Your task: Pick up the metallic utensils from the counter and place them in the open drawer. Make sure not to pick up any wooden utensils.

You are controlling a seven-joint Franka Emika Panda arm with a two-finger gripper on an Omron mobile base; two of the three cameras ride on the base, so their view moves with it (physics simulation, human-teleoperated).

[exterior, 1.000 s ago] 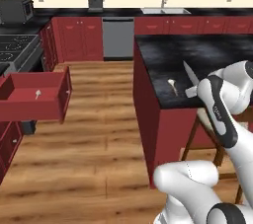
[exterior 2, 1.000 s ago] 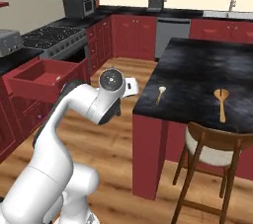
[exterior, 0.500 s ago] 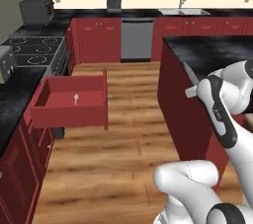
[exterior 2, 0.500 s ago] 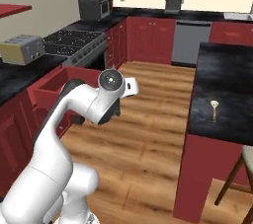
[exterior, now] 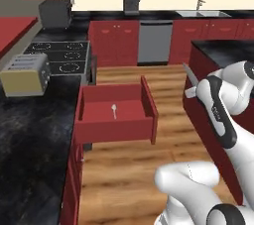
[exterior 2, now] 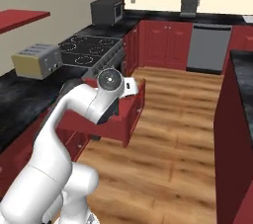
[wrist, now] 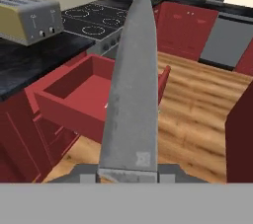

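A red-cabinet kitchen with a wood plank floor lies ahead of me. My jaws are closed on a grey metal knife (wrist: pixel 132 94), its long blade pointing away from my hand toward the open shallow dark red drawer (exterior: pixel 115 129). A small silvery spoon (exterior: pixel 114 110) lies on the drawer's floor. A beige toaster (exterior: pixel 26 74) stands on the black tabletop (exterior: pixel 34 140) beside the drawer.

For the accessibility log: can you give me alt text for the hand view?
A grey metal knife held in the gripper points up the middle of the frame toward the open drawer, which is dark red. A toaster sits on the black counter at upper left.
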